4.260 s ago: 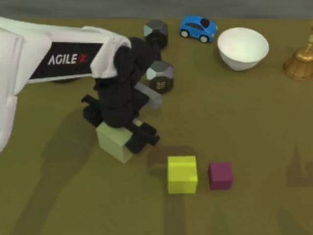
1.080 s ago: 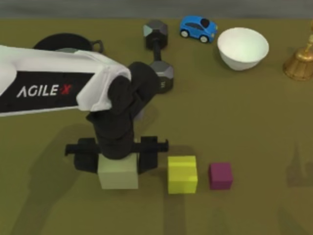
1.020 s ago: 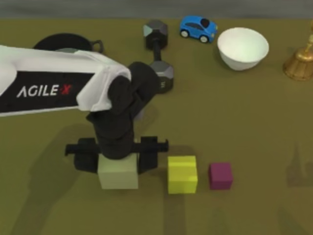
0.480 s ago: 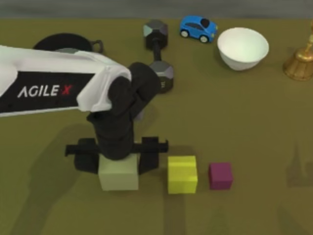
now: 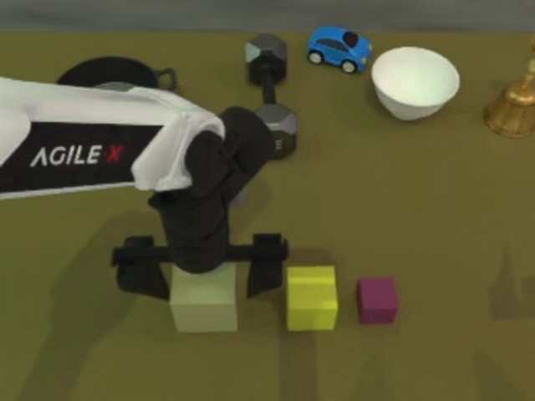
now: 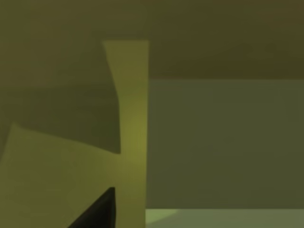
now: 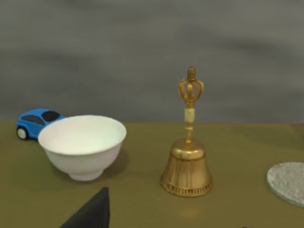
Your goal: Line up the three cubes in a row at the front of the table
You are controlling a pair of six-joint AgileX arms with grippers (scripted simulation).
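The large pale yellow-green cube (image 5: 203, 302) rests on the olive-brown table (image 5: 418, 209) near the front, left of the bright yellow cube (image 5: 312, 296) and the small magenta cube (image 5: 376, 300); the three form a row. My left gripper (image 5: 203, 280) hangs right over the pale cube, open, one finger spread clear of it on each side. The left wrist view shows that cube's shaded side (image 6: 223, 142) on the right, with one dark fingertip (image 6: 99, 211) apart from it. My right gripper (image 7: 173, 211) is outside the top view, parked and open at the front right.
Along the back stand a black dumbbell (image 5: 269, 92), a blue toy car (image 5: 338, 48), a white bowl (image 5: 415, 81) and a brass bell (image 5: 514, 104). A dark round object (image 5: 109, 71) lies behind the left arm. A grey disc (image 7: 287, 183) lies beside the bell.
The left gripper carried the pale cube forward and turned it square into line with the other two. In the last half second its fingers spread away from the cube's sides.
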